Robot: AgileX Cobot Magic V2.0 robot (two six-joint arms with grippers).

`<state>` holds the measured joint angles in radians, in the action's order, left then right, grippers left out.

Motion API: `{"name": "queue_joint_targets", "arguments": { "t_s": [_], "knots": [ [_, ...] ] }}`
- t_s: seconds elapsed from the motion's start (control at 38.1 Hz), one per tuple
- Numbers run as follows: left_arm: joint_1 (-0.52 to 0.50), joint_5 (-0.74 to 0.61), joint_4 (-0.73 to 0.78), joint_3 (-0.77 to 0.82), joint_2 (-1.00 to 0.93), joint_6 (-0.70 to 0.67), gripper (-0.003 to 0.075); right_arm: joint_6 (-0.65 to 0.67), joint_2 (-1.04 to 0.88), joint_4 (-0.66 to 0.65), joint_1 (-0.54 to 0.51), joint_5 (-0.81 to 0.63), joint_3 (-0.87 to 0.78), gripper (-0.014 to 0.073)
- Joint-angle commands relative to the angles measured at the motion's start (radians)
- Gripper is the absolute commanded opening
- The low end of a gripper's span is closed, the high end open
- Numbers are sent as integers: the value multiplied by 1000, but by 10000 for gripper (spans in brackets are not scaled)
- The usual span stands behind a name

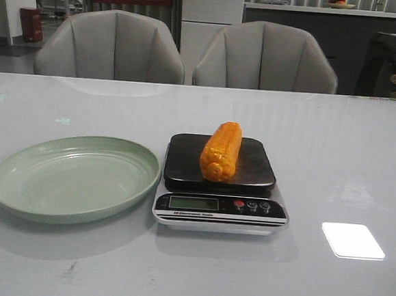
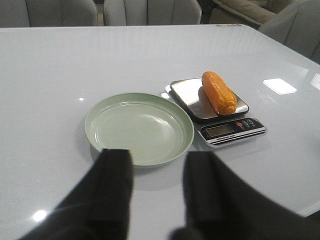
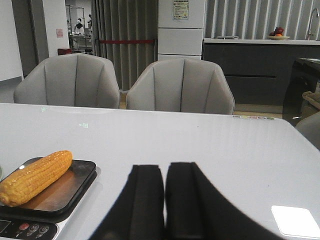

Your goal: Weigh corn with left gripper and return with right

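Observation:
The orange-yellow corn (image 1: 221,150) lies alone on the black platform of the kitchen scale (image 1: 183,167), lengthwise front to back. It also shows in the left wrist view (image 2: 219,92) and the right wrist view (image 3: 35,176). The pale green plate (image 1: 17,182) sits empty to the left of the scale. My left gripper (image 2: 157,159) is open and empty, pulled back near the front of the plate (image 2: 100,140). My right gripper (image 3: 165,170) is partly open and empty, to the right of the scale (image 3: 75,192). Neither gripper shows in the front view.
Two grey chairs (image 1: 110,45) stand behind the table's far edge. A bright light patch (image 1: 352,240) lies on the glossy white table (image 1: 348,153) to the right of the scale. A dark counter and cabinets are in the background.

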<state>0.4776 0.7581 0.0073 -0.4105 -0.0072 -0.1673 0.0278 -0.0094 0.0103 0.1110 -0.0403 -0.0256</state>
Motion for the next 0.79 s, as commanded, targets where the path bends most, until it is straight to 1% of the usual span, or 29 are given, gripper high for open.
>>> {"name": "queue_joint_targets", "arguments": {
  "t_s": [0.0, 0.05, 0.21, 0.39, 0.45, 0.5, 0.52, 0.58, 0.63, 0.76],
  "knots": [
    [0, -98, 12, -19, -16, 2, 143, -7, -19, -10, -5, -83, -11, 186],
    [0, -112, 15, -13, -16, 2, 154, -7, -19, -10, -5, -83, -11, 186],
    [0, -154, 15, 11, -16, 2, 113, -7, -19, -10, -5, -83, -11, 186],
    [0, -159, 15, 11, -16, 2, 113, -7, -19, -10, -5, -97, -11, 186],
    [0, -159, 15, 11, -16, 2, 113, -7, -19, -16, -7, -150, -10, 186],
    [0, -157, 12, 11, -16, 2, 113, -6, -17, -10, -9, -270, -7, 186],
    [0, -157, 13, 11, -16, 2, 114, -3, -10, -10, -7, -292, 5, 186],
    [0, -157, 13, 11, -16, 2, 114, -2, 13, -10, -4, -250, 55, 186],
    [0, -157, 13, 11, -16, 2, 113, -2, 53, -10, -4, -170, 130, 186],
    [0, -157, 13, 11, -16, 2, 113, -2, 209, -10, -4, -38, 300, 186]
  ]
}}
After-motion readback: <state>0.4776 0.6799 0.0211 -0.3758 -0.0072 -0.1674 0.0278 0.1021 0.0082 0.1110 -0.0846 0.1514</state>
